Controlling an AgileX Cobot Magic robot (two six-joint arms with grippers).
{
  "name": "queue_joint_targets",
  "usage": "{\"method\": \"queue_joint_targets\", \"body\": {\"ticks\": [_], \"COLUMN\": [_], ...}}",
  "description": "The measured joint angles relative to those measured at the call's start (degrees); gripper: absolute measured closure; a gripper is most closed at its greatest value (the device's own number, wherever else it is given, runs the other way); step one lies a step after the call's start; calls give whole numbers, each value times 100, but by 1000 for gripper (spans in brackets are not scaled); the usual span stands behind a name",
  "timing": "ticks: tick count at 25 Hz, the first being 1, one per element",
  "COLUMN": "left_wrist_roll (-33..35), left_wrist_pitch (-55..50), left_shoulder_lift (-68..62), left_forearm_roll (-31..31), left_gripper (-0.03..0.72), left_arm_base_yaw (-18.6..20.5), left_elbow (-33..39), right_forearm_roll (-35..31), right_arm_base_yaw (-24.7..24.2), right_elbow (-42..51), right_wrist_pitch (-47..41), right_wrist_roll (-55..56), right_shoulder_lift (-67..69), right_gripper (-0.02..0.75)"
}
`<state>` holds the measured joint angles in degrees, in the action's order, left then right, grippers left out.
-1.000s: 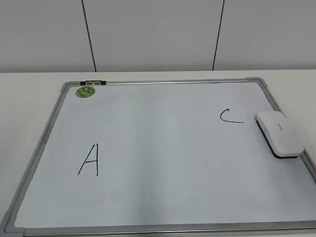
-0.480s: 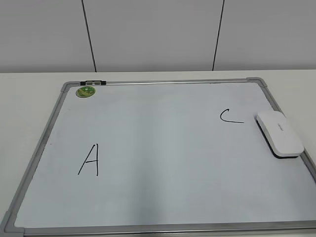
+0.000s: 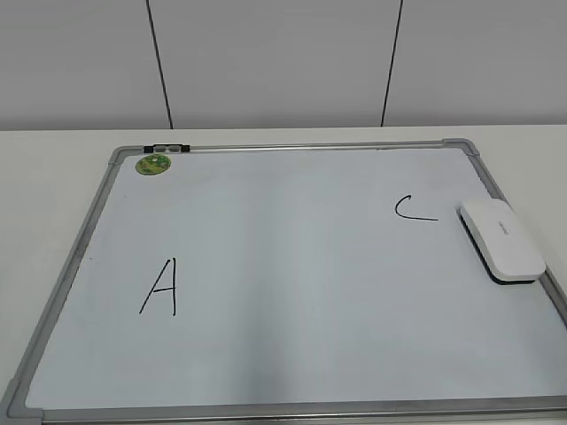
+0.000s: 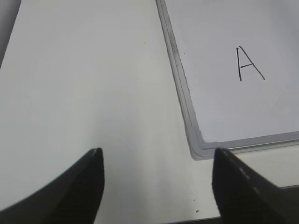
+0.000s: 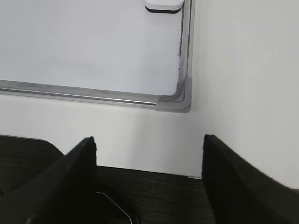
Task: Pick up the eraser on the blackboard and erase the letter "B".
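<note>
White and smooth, the board (image 3: 292,266) lies flat on the pale bench (image 3: 53,168) inside a thin grey metal frame with grey plastic corners. The eraser (image 3: 500,240), a glossy rounded oblong with a dark felt base, rests at the right edge, just right of the "C" (image 3: 414,209). An "A" (image 3: 160,287) stands near left; no "B" shows. Left jaws (image 4: 156,179) and right jaws (image 5: 149,161) both gape over bare bench, well apart from the eraser.
</note>
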<state>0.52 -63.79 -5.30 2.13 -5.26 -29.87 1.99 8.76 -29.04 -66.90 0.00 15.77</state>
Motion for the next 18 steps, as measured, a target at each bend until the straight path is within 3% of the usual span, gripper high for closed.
{"method": "queue_joint_targets", "body": {"ticks": [18], "left_wrist_roll": [0], "left_wrist_pitch": [26], "left_shoulder_lift": [0], "left_forearm_roll": [-61], "left_gripper": [192], "left_arm_base_yaw": [0], "left_elbow": [0], "right_forearm_roll": [-15], "right_arm_base_yaw": [0], "right_elbow": [14], "right_wrist_pitch": [150], "right_wrist_roll": [0], "right_shoulder_lift": [0], "right_gripper": [217]}}
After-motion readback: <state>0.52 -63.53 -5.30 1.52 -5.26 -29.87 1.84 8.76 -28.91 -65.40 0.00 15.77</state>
